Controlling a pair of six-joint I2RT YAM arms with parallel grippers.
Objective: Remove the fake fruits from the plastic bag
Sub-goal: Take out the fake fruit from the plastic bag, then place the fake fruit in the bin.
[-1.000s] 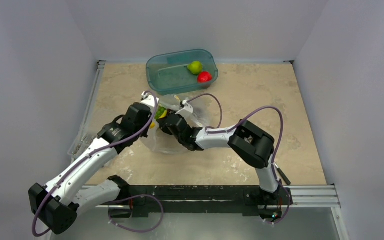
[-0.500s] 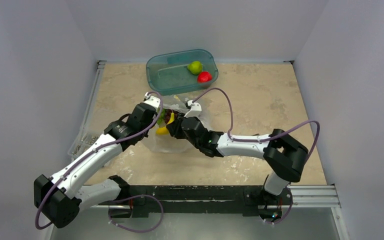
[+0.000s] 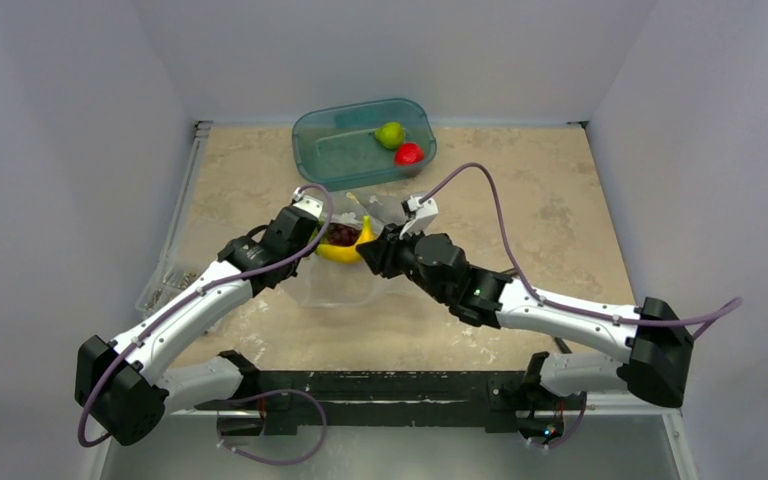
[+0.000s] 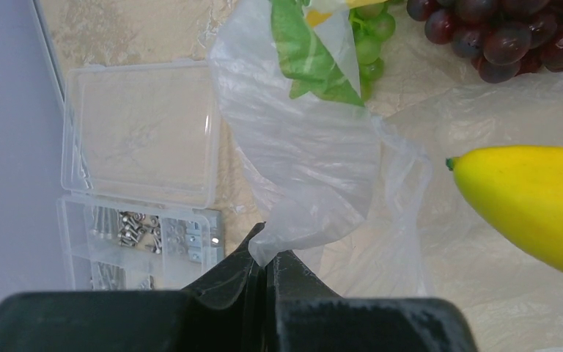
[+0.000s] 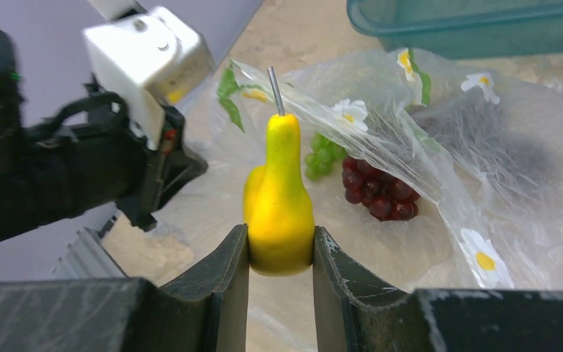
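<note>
My right gripper (image 5: pixel 280 236) is shut on the yellow banana (image 5: pixel 278 198) and holds it above the open plastic bag (image 5: pixel 498 147). From above, the banana (image 3: pixel 343 250) hangs between both grippers over the bag (image 3: pixel 340 286). My left gripper (image 4: pixel 270 253) is shut on a bunched edge of the bag (image 4: pixel 308 147). The dark purple grape bunch (image 5: pixel 377 192) and the green grape bunch (image 5: pixel 322 157) lie inside the bag. A round green fruit (image 3: pixel 390 133) lies in the teal tub (image 3: pixel 325 150).
A red round fruit (image 3: pixel 409 153) lies in the tub beside the green one. A flat clear box of metal parts (image 4: pixel 139 198) sits at the table's left edge (image 3: pixel 165 285). The tub stands just behind the bag.
My right gripper has drawn back to the right and lifted the banana out from among the bag's folds. My left gripper has kept its hold on the bag edge.
</note>
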